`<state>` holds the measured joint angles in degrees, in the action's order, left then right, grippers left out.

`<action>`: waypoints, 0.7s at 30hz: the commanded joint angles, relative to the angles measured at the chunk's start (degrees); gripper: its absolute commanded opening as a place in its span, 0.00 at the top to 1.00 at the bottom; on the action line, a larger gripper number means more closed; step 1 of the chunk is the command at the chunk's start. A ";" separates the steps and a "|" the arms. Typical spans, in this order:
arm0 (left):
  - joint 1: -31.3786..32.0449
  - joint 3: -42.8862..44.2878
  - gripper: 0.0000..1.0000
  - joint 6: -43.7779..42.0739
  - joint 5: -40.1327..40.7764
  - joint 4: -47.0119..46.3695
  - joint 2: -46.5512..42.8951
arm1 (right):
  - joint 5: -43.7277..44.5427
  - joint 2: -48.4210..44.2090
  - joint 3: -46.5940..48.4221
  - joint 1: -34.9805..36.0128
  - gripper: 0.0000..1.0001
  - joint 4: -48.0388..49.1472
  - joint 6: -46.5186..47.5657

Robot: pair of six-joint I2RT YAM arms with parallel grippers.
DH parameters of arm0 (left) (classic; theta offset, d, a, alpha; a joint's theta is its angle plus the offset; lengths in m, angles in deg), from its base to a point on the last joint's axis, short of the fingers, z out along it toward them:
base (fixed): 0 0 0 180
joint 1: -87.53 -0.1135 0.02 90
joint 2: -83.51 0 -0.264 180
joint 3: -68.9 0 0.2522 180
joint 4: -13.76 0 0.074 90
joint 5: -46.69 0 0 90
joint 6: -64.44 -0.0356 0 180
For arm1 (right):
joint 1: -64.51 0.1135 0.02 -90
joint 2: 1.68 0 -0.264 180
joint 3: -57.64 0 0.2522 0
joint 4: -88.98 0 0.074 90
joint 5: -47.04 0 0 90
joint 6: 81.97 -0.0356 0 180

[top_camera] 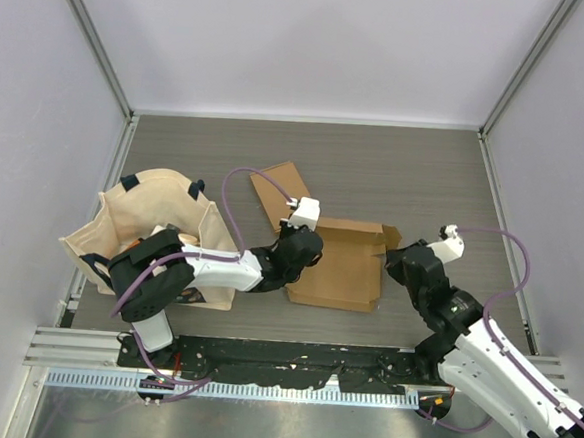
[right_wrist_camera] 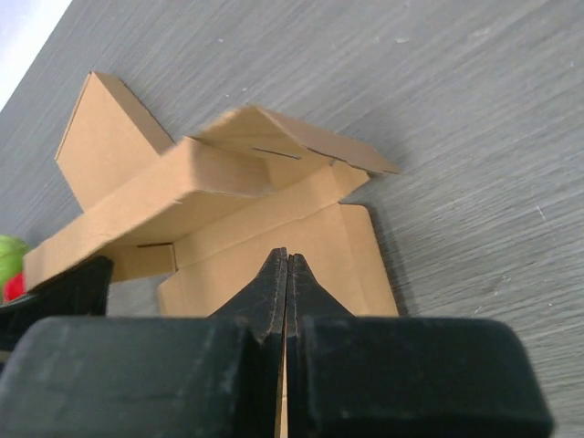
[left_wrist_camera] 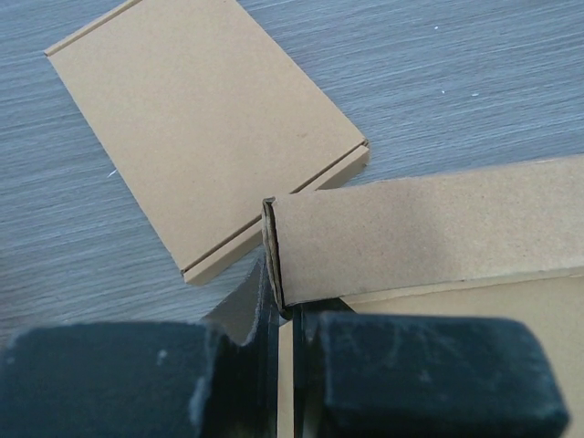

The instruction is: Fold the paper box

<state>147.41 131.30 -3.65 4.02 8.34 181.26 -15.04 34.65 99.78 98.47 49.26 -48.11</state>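
**Ana:** When you count the cardboard on the table (top_camera: 425,178), how many pieces do you get?

**Ben:** Two. One paper box (top_camera: 340,275) lies in the middle of the table, its base flat and its side walls partly raised. One closed, shallow cardboard box (top_camera: 277,191) lies just beside the paper box's far left corner.

**Ana:** Anything else?

**Ben:** One cloth bag (top_camera: 162,215), standing open at the left, a short way from the closed box.

**Ana:** And the two arms?

**Ben:** One hand each. The left hand (top_camera: 298,237) sits at the box's left side. In its wrist view, the left hand (left_wrist_camera: 287,315) is pinched narrow on the end of one raised wall of the paper box (left_wrist_camera: 429,233), with the thin card between its fingers and the closed cardboard box (left_wrist_camera: 205,128) lying beyond.

**Ana:** The right one?

**Ben:** The right hand (top_camera: 397,260) is at the box's right edge. In its wrist view, the right hand (right_wrist_camera: 286,266) has its two fingers pressed together with nothing between them, the tips over the base of the paper box (right_wrist_camera: 274,228). Whether they touch the card, I cannot tell.
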 commanded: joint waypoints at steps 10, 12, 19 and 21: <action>-0.29 1.11 1.00 4.19 2.59 4.68 -0.37 | 4.87 12.17 -13.44 -5.46 0.99 34.38 -5.38; -0.20 1.10 1.00 4.28 2.42 4.76 -0.64 | 2.76 15.76 -14.22 -7.58 0.99 37.62 -6.00; -0.29 0.67 1.00 4.63 1.71 4.94 -0.64 | 2.93 15.43 -15.72 -9.08 0.99 36.67 -2.49; -0.29 0.58 1.00 4.72 1.71 4.94 -0.46 | 3.54 15.60 -16.25 -9.17 0.99 37.64 0.41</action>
<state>147.41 132.20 0.00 4.68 11.62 181.26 -14.15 51.09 84.37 89.55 82.55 -51.58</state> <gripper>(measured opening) 0.055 0.024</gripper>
